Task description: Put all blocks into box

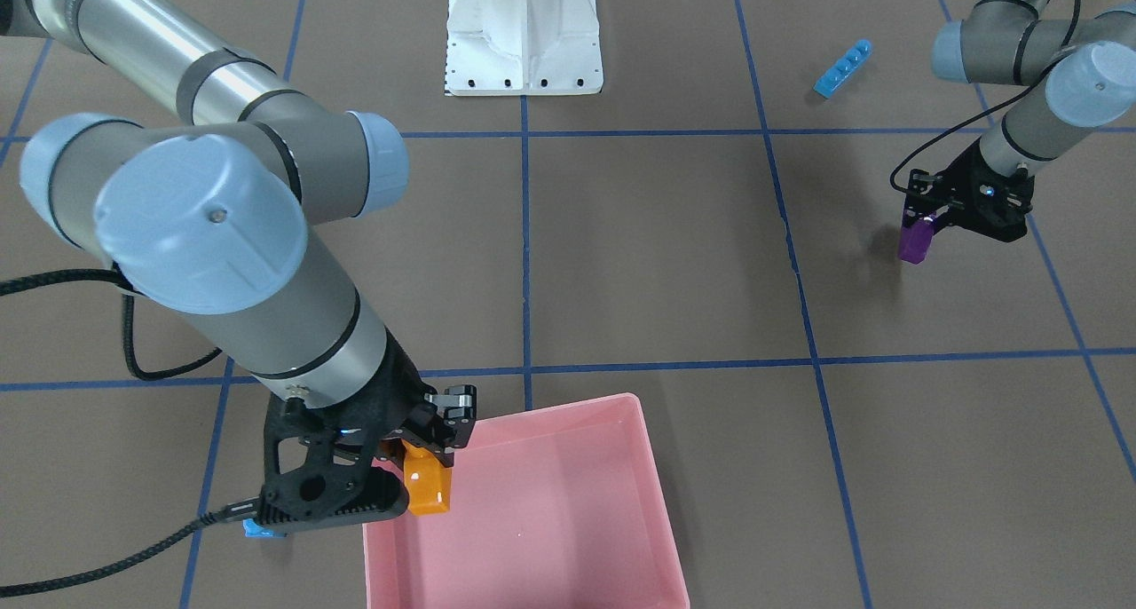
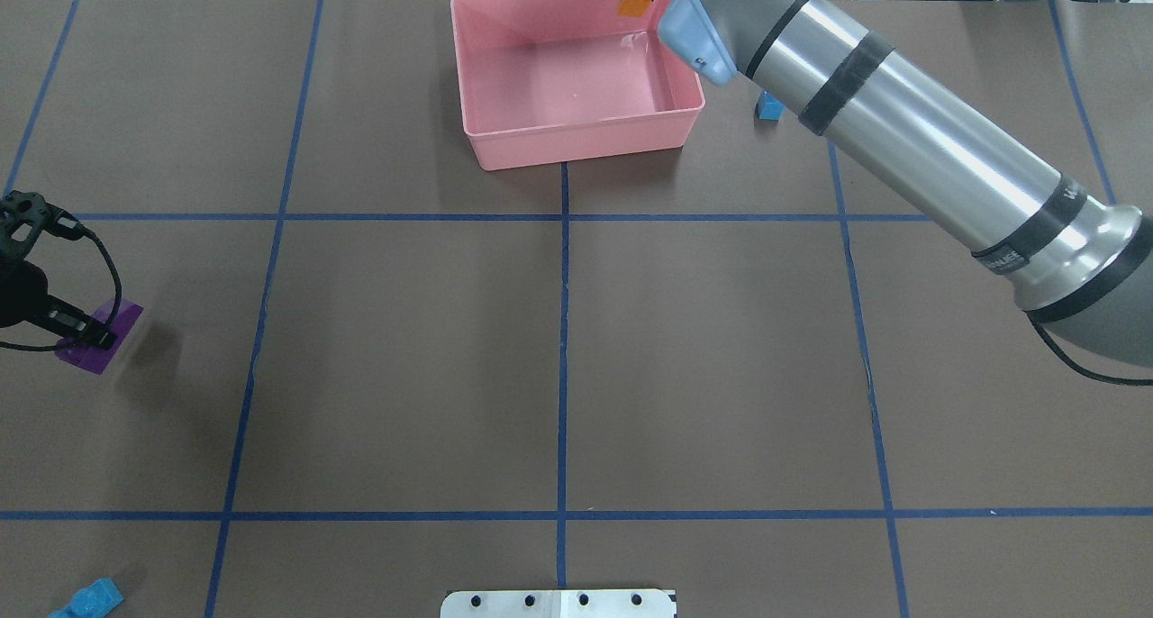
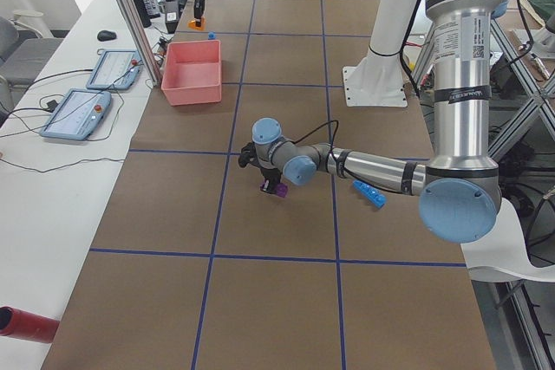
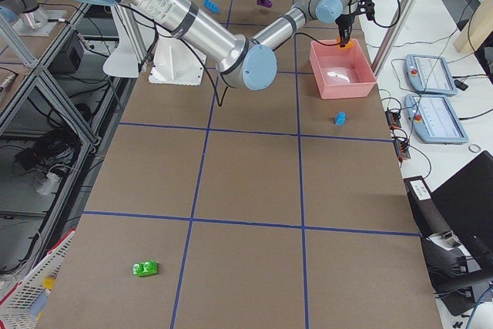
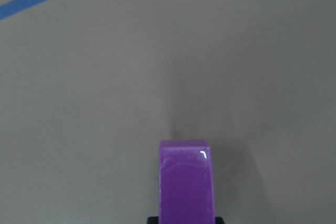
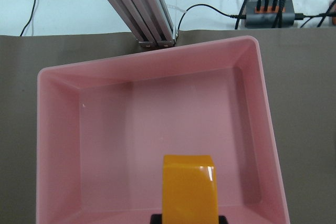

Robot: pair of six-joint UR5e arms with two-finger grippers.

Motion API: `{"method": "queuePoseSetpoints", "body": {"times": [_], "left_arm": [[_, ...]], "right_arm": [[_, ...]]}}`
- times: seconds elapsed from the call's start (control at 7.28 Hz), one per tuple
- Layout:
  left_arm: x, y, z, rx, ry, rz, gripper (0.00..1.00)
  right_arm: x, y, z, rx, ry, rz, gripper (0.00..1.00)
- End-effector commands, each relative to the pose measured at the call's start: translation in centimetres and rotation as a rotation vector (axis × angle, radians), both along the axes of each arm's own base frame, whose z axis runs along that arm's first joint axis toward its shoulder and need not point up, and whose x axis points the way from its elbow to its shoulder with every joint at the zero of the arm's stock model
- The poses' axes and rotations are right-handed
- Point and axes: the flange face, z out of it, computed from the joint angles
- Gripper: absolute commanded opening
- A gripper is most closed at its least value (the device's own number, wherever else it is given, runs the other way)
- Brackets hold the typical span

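Brown bench [image 1: 621, 263], blue tape grid. The right arm is stretched long and angled down, right fingers [image 1: 437, 454] clamped on the orange block [image 1: 429, 486], which hangs below them over the pink box [image 1: 652, 467] corner. The left arm is low, left fingers [image 1: 914, 211] pinching the purple block [image 1: 914, 241] beneath them, close over the bench.

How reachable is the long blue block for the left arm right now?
Probably not yet: the left fingers are shut on the purple block. Otherwise the way looks free; the long blue block lies alone on bare table nearby.
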Motion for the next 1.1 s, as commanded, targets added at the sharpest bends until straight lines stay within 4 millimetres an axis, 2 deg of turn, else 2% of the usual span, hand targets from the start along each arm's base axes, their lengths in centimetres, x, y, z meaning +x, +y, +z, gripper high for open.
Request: {"method": "queuePoseSetpoints", "body": {"times": [0.0,0.14,0.27,0.41,0.55,0.69,0.82,0.96], "left_arm": [[-1.3,-1.9,-7.6,-0.044,-0.006,-0.038,0.0],[-1.8,-4.4,-12.4,-0.067,-0.004,-0.068,0.0],[-3.0,-5.9,-15.0,-0.083,0.016,-0.091,0.0],[-3.9,-6.5,-16.6,-0.1,0.07,-0.096,0.0],[-3.6,-7.7,-20.2,-0.146,0.124,-0.151,0.0],[-2.8,-9.0,-24.8,-0.184,0.167,-0.218,0.0],[-1.8,-10.6,-29.0,-0.228,0.204,-0.28,0.0],[-0.1,-13.1,-33.5,-0.282,0.24,-0.337,0.0]], "right_arm": [[-6.2,0.0,3.0,0.122,0.019,0.072,0.0],[-7.5,-0.4,3.6,0.162,0.013,0.117,0.24],[-8.0,-0.5,3.1,0.173,0.013,0.152,0.99],[-7.9,-0.6,3.1,0.168,0.011,0.154,1.0],[-7.5,-0.6,2.6,0.158,0.002,0.143,1.0],[-5.4,-0.6,1.8,0.077,0.022,0.088,0.99],[-1.7,-0.8,0.5,0.009,0.049,0.034,0.99],[1.5,-0.5,0.9,0.006,0.117,-0.052,0.99]]}}
